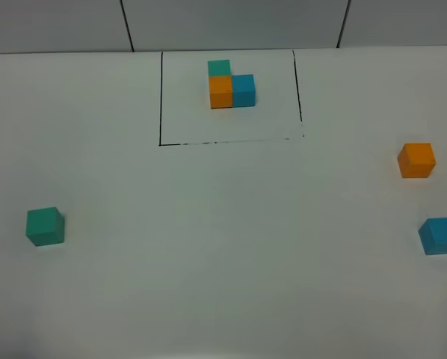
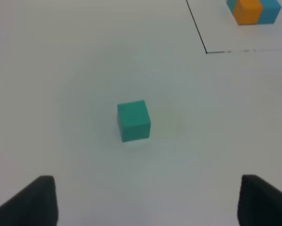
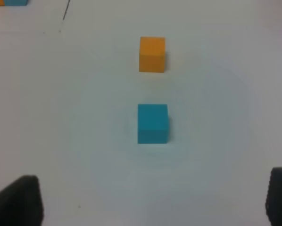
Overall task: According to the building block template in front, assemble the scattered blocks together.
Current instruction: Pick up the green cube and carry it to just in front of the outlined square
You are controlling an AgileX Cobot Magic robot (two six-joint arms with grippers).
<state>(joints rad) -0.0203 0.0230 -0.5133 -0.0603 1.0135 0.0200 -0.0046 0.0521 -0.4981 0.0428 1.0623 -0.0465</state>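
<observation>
Nearest us in the high view, low in the frame, sit two of the scattered blocks: a small matte teal-green cube [image 1: 45,226] at lower left and a small matte blue cube [image 1: 440,235] at the lower right edge. Just above the blue one is a small matte orange cube [image 1: 416,160]. All three rest apart on the plain white table [image 1: 223,247]. At upper centre, the building block template [image 1: 231,84], an L of teal, orange and blue cubes touching, stands inside a thin black drawn rectangle [image 1: 161,97]. Neither arm shows here.

From the left wrist, we see the left claw [image 2: 146,190] with its dark fingertips [image 2: 35,202] wide apart and nothing between them. The teal-green cube lies ahead, in line with the gap, untouched.

From the right wrist, the right claw [image 3: 153,188] is likewise spread and empty. The blue cube lies ahead, with the orange cube beyond it, apart.

We judge the cubes light, rigid and not fragile, with smooth flat faces that could slip or twist. We would take each by two opposite side faces, squarely, at mid-height.
</observation>
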